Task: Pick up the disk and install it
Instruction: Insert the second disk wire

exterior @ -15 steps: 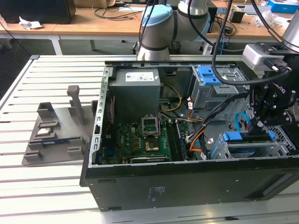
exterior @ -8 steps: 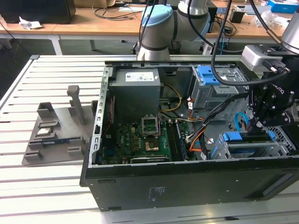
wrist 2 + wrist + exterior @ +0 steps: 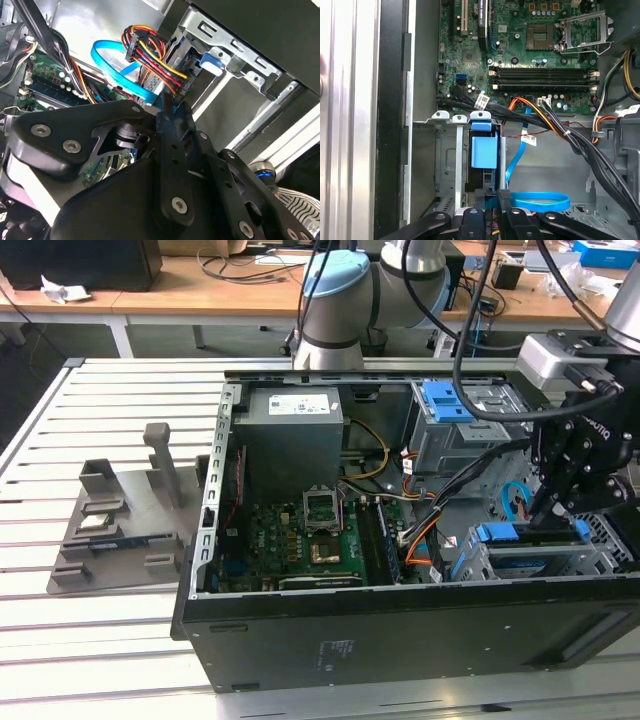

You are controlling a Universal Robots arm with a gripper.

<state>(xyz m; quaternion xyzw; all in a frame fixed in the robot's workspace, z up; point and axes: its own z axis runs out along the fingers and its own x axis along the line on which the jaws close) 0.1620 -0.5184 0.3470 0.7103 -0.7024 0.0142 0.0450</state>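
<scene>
The disk (image 3: 522,535) sits inside the drive cage (image 3: 600,550) at the exterior view's right corner of the open computer case, its blue side rail facing up. In the first wrist view the disk's blue end tab (image 3: 484,150) stands in a slot of the metal cage (image 3: 456,165). My gripper (image 3: 548,506) hangs just above the disk's far end with its fingers slightly apart and nothing between them. The black fingertips (image 3: 503,196) point at the disk's edge below the tab. In the second wrist view the gripper (image 3: 169,107) is partly open near a cable connector (image 3: 172,87).
A grey power supply box (image 3: 295,430) stands at the back of the case, beside the green motherboard (image 3: 310,540). A second cage with a blue bracket (image 3: 447,400) is at the back right. Blue data cable (image 3: 540,201) and wire bundles (image 3: 555,125) lie close by. A grey fixture (image 3: 120,510) stands outside.
</scene>
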